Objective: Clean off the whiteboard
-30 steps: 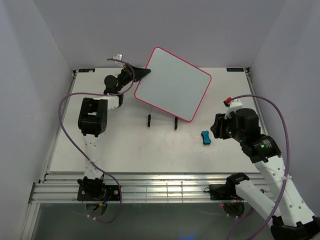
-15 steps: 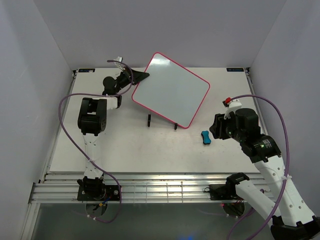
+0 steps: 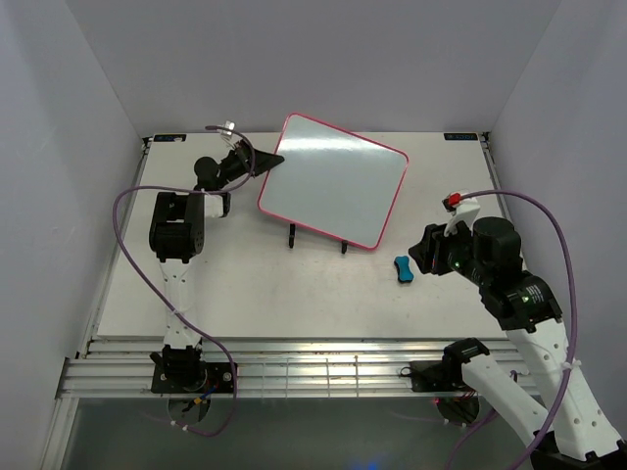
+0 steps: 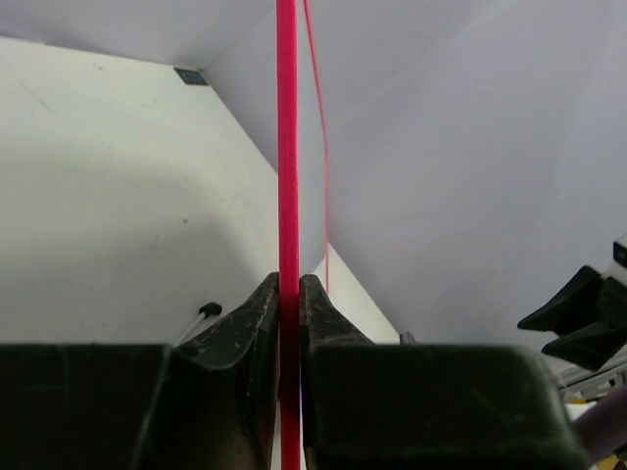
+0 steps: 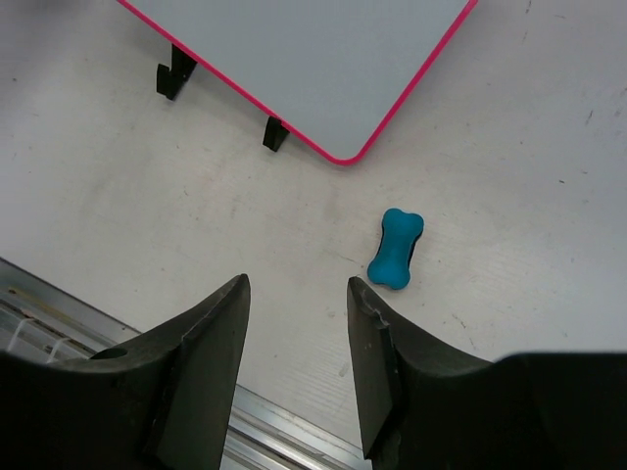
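Note:
The whiteboard (image 3: 335, 179), white with a pink-red frame and no marks visible, is held tilted above the table's back middle. My left gripper (image 3: 269, 160) is shut on its left edge; in the left wrist view the pink frame (image 4: 287, 147) runs edge-on between the closed jaws of that gripper (image 4: 290, 286). The blue bone-shaped eraser (image 3: 403, 268) lies on the table right of centre. My right gripper (image 3: 419, 253) is open and empty just right of the eraser; in the right wrist view the eraser (image 5: 396, 249) lies ahead and right of my right gripper (image 5: 299, 286).
The black wire stand's two feet (image 3: 292, 235) stick out below the whiteboard's lower edge, also in the right wrist view (image 5: 173, 71). The table's aluminium front rail (image 3: 313, 372) runs along the near edge. Pale grey walls surround the table.
My left gripper has swung the whiteboard left and turned it counter-clockwise, lowering it toward the stand. My right arm has shifted slightly right and toward the front.

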